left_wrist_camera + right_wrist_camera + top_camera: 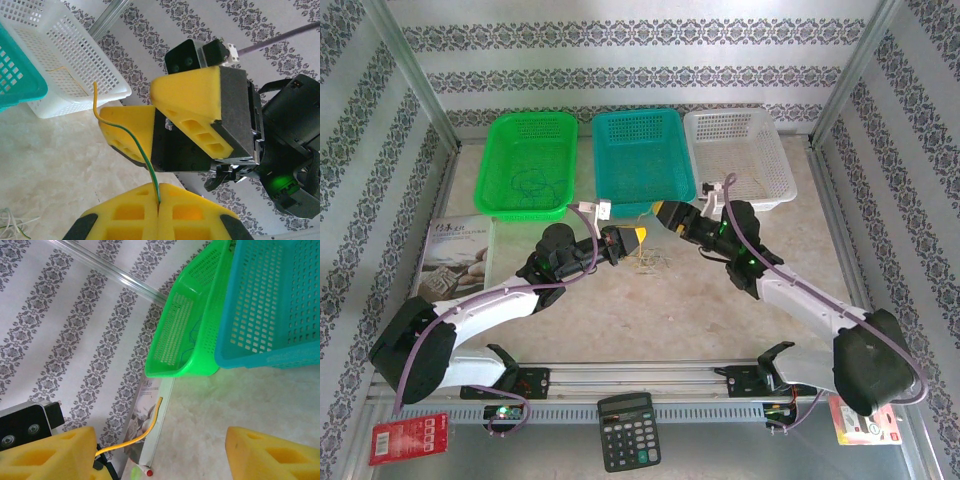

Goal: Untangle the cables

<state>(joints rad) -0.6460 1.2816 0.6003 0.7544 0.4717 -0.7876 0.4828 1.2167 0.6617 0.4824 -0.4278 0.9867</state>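
Left gripper [159,199] is pinched tight on one yellow-green strand [136,146]. In the left wrist view the strand leaves the pads toward 11 o'clock and crosses the right gripper's [129,102] lower finger; can't tell if it touches. Right gripper jaws stand wide, nothing between them. In the right wrist view the strand's yellow end sits beside one pad.

Top view: both grippers are nearly tip to tip mid-table [720,310], at 6 o'clock of the teal basket [642,150]. The other cables [646,262] are a small pale clump on the table at 6 o'clock of the left gripper, near but apart.

Green basket [532,213] at 10 o'clock holds a dark wire loop [532,183]. White basket [775,170] at 2 o'clock holds a thin yellow strand [64,67].
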